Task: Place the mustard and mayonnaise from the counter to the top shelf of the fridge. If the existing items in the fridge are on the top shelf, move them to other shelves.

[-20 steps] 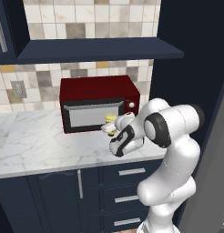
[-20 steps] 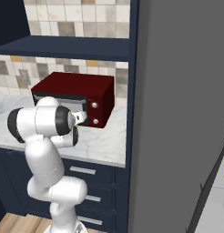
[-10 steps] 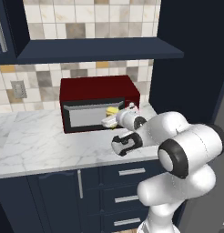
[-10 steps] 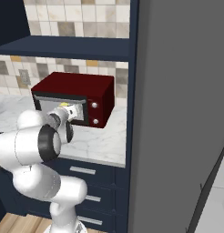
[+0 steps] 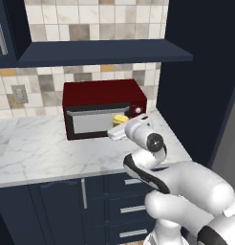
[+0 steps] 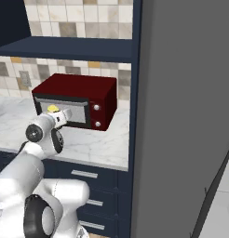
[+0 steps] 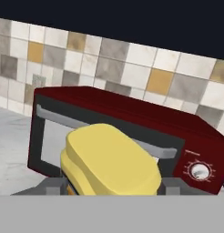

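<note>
Up front in the left base view, arm folded low, hand reaching toward the red microwave (image 5: 102, 107) above the counter (image 5: 38, 148), right base view, mustard (image 6: 53, 109) at the hand, hand view, fingers (image 7: 54, 185) clamping the mustard (image 7: 109, 159)

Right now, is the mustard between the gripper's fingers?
Yes. In the hand view the mustard sits close between the gripper fingers, in front of the red microwave.

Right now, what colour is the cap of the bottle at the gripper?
Yellow; the mustard cap shows best in the hand view.
</note>
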{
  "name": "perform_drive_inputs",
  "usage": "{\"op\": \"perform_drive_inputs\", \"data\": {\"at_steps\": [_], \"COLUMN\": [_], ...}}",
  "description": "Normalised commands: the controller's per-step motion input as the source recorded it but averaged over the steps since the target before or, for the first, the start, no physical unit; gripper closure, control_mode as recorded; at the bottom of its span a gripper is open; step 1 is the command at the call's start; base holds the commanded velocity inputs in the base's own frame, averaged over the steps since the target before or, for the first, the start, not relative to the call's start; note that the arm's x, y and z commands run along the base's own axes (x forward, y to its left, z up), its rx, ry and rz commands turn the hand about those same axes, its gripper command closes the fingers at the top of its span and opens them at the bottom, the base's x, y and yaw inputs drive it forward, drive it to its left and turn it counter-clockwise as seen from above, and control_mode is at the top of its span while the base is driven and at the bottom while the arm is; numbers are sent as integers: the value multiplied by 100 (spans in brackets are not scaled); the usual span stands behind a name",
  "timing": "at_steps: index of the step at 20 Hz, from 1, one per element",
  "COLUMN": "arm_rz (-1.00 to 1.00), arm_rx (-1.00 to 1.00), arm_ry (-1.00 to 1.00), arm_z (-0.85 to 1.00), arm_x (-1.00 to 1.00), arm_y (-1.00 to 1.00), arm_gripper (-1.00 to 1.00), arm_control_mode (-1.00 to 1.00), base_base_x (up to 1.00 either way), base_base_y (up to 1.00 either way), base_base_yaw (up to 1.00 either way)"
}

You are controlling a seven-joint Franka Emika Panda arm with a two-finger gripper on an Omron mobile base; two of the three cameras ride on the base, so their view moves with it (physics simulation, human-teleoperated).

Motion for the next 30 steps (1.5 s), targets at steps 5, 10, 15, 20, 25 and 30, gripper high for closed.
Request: {"op": "perform_drive_inputs", "data": {"at_steps": [5, 10, 15, 20, 25, 30], "arm_rz": [-14, -13, -6, -16, -5, 0], "arm_rx": [0, 0, 0, 0, -5, -1], "arm_ry": [16, 22, 17, -17, -40, -31], "arm_z": [91, 95, 55, 9, 10, 25], "arm_x": [-95, -99, -100, -93, -45, -3], "arm_y": [0, -2, -26, -39, -3, -3], "arm_gripper": [100, 100, 100, 100, 100, 100], "arm_control_mode": [-100, -100, -100, -100, -100, -100], "base_base_x": [0, 0, 0, 0, 0, 0], "base_base_y": [0, 0, 0, 0, 0, 0], "base_base_yaw": [0, 0, 0, 0, 0, 0]}}
